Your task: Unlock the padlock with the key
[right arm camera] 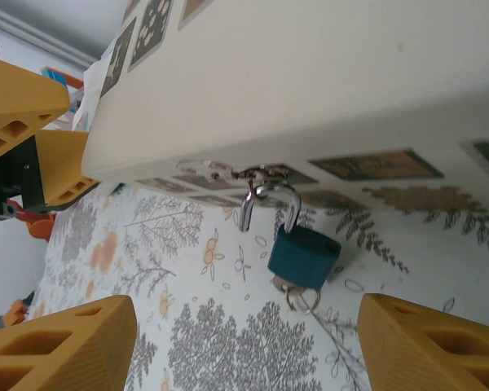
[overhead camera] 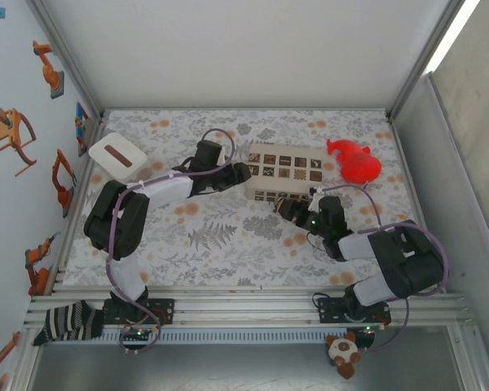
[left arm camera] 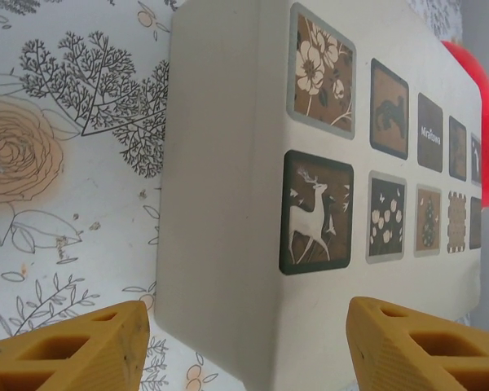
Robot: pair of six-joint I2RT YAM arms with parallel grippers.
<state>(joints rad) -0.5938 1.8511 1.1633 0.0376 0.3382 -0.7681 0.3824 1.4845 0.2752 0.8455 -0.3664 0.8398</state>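
Right wrist view looks along the bench [right arm camera: 147,261] at the near face of the cream picture-tile box [right arm camera: 310,81]. The teal padlock [right arm camera: 304,257] hangs there from the box's metal hasp [right arm camera: 253,173]. Its shackle [right arm camera: 270,194] is hooked through the hasp, and the leg at 9 o'clock ends in open air, clear of the body. The key [right arm camera: 298,296], with its ring, sits in the keyhole at 6 o'clock under the body. From that I judge the lock already sprung, hanging by its shackle alone.

The right tool [right arm camera: 244,342] is spread wide with nothing between its fingers. It sits below the padlock and apart from it, probably backed off just enough to leave the key where it is.

In the left wrist view the left tool [left arm camera: 244,350] is also spread. Its two fingers flank the box's end at 4 and 8 o'clock, and I see a gap on each side. That placement suits bracing the box against the pull of turning the key.

In the top view the box lies toward 1 o'clock from the bench's middle, with the left tool at its left end and the right tool at its near face.
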